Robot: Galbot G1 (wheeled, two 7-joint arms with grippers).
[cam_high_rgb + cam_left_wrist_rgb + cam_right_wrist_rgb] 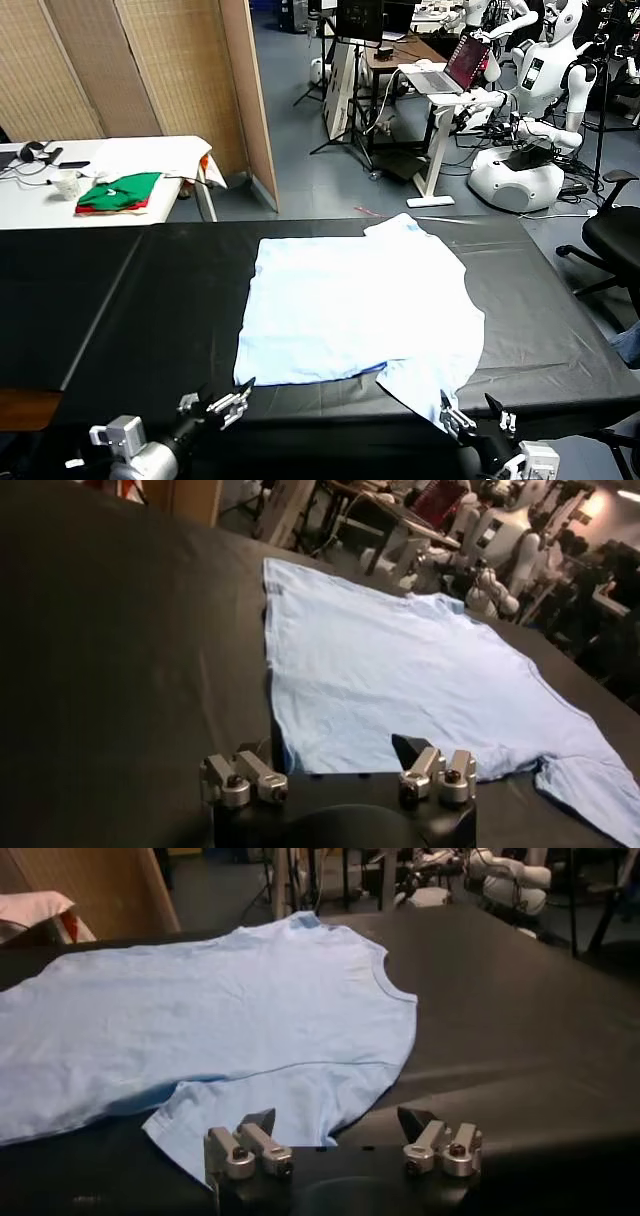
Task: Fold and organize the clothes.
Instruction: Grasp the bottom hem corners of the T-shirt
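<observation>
T-shirt (360, 305), pale blue, lies spread flat on the black counter (150, 300) in the head view, its collar toward the robot's right and its hem toward the left, with one sleeve reaching the near edge and the other pointing to the far edge. The left gripper (218, 408) sits low at the near edge, just beside the shirt's near hem corner, jaws released and holding nothing. The right gripper (478, 421) hangs at the near edge by the near sleeve, jaws likewise spread and empty. Off on a white side table (30, 200) lie folded green and red garments (120, 192). From the left wrist, the left gripper (338, 777) hovers over the dark counter (110, 660) with the T-shirt (400, 680) stretching away just beyond its fingers. From the right wrist, the right gripper (342, 1141) sits right at the edge of the near sleeve, the T-shirt (220, 1008) smooth ahead of it on the counter (520, 1028), collar on the open side.
</observation>
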